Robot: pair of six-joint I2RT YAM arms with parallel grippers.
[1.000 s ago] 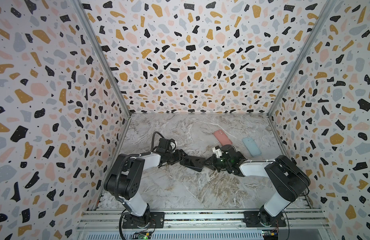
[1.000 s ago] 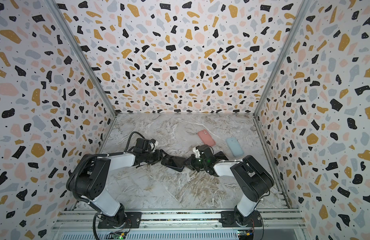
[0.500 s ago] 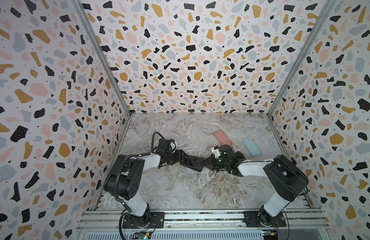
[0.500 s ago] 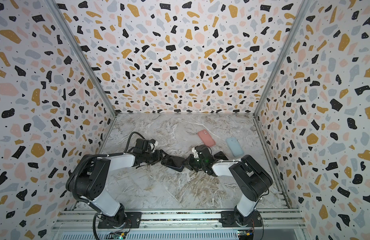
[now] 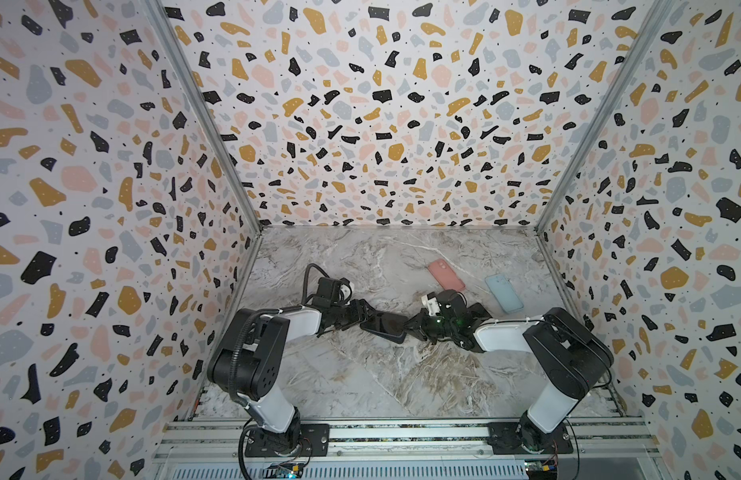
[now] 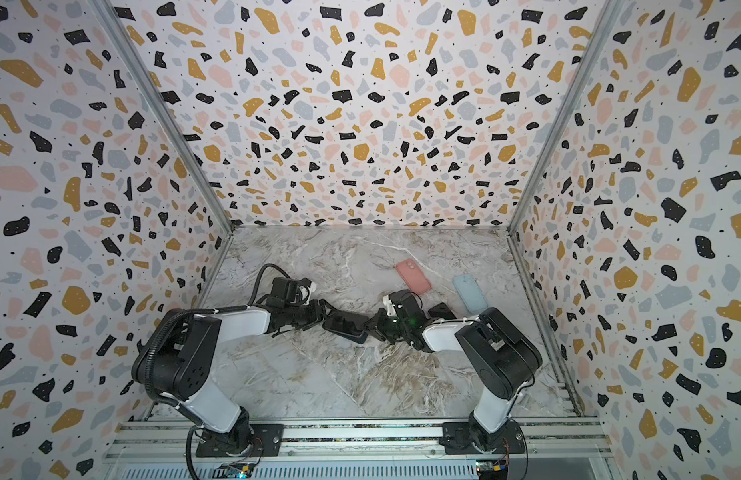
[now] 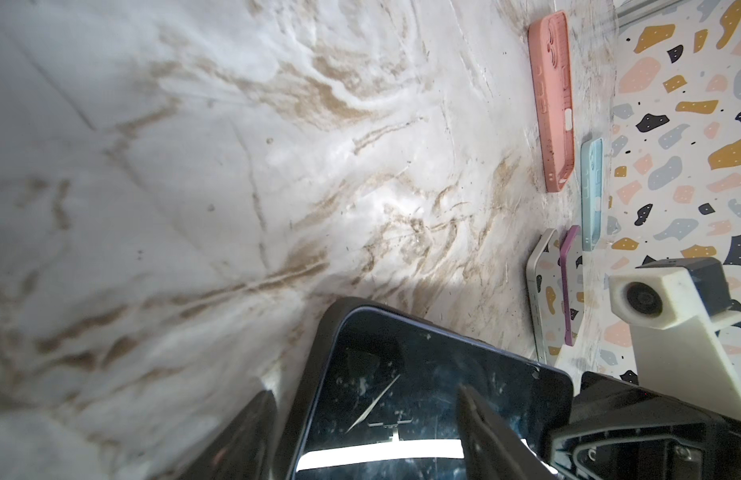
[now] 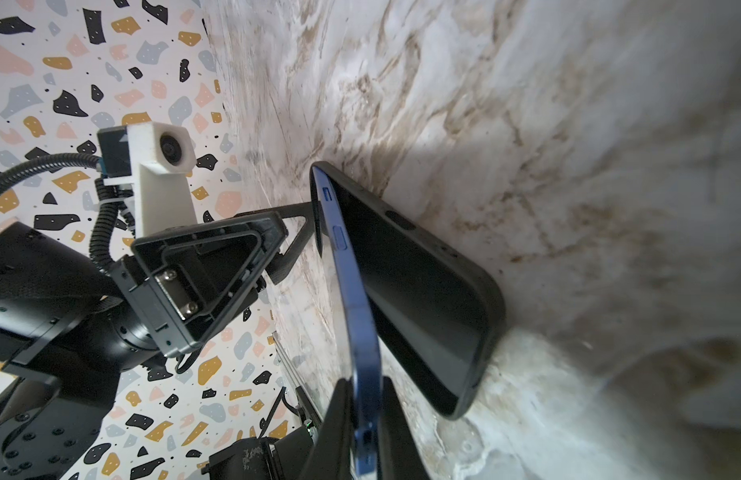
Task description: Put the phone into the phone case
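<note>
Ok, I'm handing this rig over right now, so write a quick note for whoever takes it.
Left claw: open, one jaw above and one below the end of the black case, apparently bracing it, not clamped.
Right claw: shut on one end of the phone.
Black case lies flat on the table. The phone is tilted: its far end meets the case end by the left claw, and its held end is raised.
Done: phone gripped, one end brought to the case.
Left: lower the raised end, press it in, release.
Pink case and blue case lie unused behind the right arm.
</note>
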